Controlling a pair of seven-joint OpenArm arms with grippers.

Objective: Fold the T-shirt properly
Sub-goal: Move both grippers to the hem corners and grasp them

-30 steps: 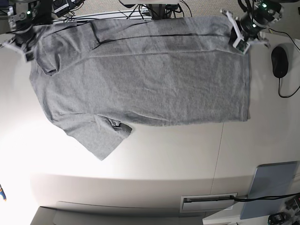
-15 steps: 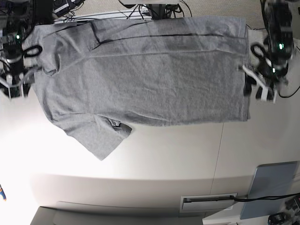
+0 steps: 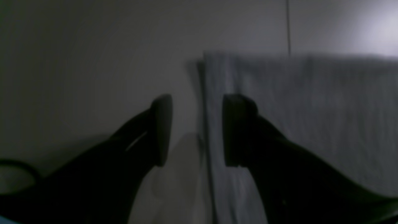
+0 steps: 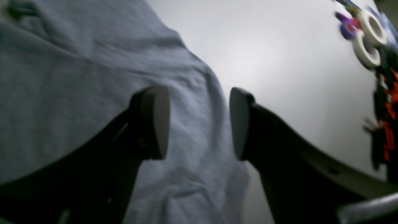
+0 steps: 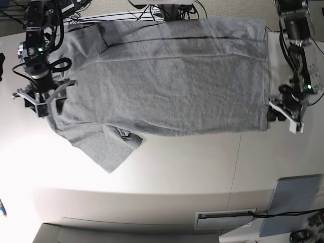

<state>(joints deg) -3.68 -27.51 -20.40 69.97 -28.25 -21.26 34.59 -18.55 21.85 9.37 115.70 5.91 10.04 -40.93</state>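
Note:
The heather-grey T-shirt [image 5: 167,76] lies spread flat on the white table, hem to the right and sleeves to the left. One sleeve [image 5: 109,147] sticks out toward the near side. My left gripper [image 5: 277,114] is open at the hem's near corner. In the left wrist view it [image 3: 197,130] straddles the hem edge [image 3: 214,102], one finger over bare table and one over cloth. My right gripper [image 5: 43,103] is open at the shoulder edge. In the right wrist view it [image 4: 199,124] hangs above the T-shirt [image 4: 77,93], with a cloth fold between its fingers, not pinched.
A blue-grey pad [image 5: 293,202] lies at the near right corner, with a slotted plate [image 5: 225,217] beside it. Cables [image 5: 167,7] run along the far edge. Rolls of tape [image 4: 367,40] and small clutter sit off the table's side in the right wrist view.
Both grippers have let go of the T-shirt's far corners and opened. Both arms have swung along the shirt's sides toward the near edge. The far edge now lies flat.

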